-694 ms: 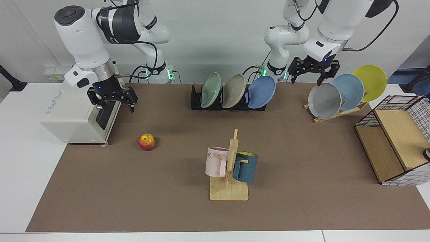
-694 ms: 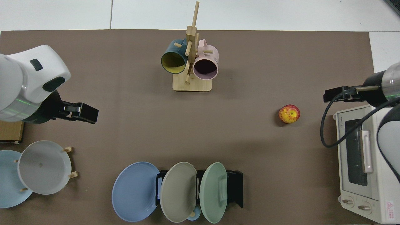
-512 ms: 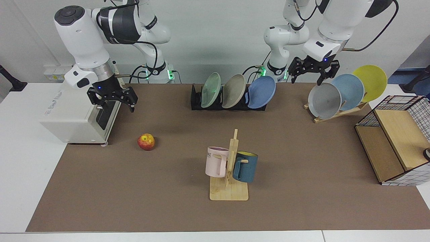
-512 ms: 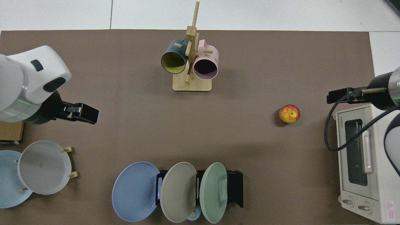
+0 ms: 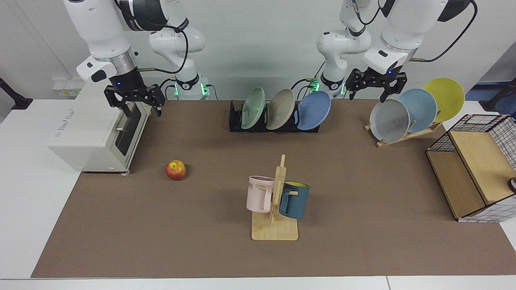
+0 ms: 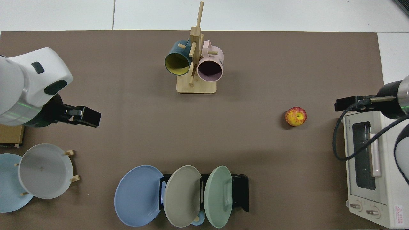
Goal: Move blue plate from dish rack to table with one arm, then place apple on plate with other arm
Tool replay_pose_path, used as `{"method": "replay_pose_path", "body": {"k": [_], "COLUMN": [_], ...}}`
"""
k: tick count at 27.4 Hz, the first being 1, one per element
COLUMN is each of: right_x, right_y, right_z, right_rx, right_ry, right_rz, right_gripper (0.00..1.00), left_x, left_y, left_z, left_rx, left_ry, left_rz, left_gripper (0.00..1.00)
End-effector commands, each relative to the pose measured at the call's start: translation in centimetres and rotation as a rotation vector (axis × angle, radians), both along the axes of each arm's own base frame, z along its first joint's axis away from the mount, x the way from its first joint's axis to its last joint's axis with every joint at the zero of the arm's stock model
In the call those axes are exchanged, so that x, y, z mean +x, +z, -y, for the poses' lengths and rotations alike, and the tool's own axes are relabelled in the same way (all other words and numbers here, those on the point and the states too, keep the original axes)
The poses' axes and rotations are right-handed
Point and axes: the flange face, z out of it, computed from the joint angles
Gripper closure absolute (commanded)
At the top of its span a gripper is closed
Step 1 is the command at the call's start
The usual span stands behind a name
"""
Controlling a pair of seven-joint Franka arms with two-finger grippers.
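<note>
Right gripper (image 5: 135, 104) hovers above the toaster oven (image 5: 94, 135), fingers wide, empty. Left gripper (image 5: 374, 85) hovers near the grey plate (image 5: 389, 120), fingers wide. Blue plate (image 5: 314, 110) in dish rack (image 5: 236, 121); apple (image 5: 175, 170) on desk (image 5: 201, 241).

Back wall (image 5: 250, 44) plain, pale grey-white, evenly lit; soft shadows of equipment fall on it. Socket strip (image 5: 64, 88) low on the wall at the facing view's left. White worktops (image 5: 28, 193) flank the brown mat on both sides; a seam (image 6: 113, 14) splits the white surface along the far edge in the top view. Blue floor patch (image 5: 489, 89) shows at the facing view's far right, behind a dark angled bar (image 5: 499, 96). Light diffuse, from overhead, no glare.
</note>
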Motion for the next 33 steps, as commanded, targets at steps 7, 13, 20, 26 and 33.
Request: {"method": "replay_pose_path", "body": {"k": [7,13,20,26,33], "right_x": [-1.6,-1.7,-1.6,-1.3,0.5], "right_y": [0.4,0.6,0.1,-1.6,-3.3], "right_z": [1.8,1.2,0.2,-1.2,-1.5], "right_rx": [0.036,0.014,0.014,0.019,0.028], "right_ry": [-0.028,-0.020,-0.007,0.014,-0.061], "right_rz": [-0.050,-0.046,-0.043,-0.041,-0.044], "right_gripper": [0.00,0.00,0.00,0.00,0.00], "left_x": [-2.1,-3.8,-7.6,-9.5,-10.5], "left_y": [-1.0,-2.6,-5.1,-9.3,-16.5], "left_z": [-0.4,-1.0,-1.4,-1.5,0.3], "left_rx": [-0.005,0.000,-0.031,-0.040,-0.055], "left_ry": [-0.005,0.007,-0.056,-0.078,-0.081], "left_rz": [0.006,-0.005,-0.035,-0.073,-0.038], "left_gripper": [0.00,0.00,0.00,0.00,0.00]}}
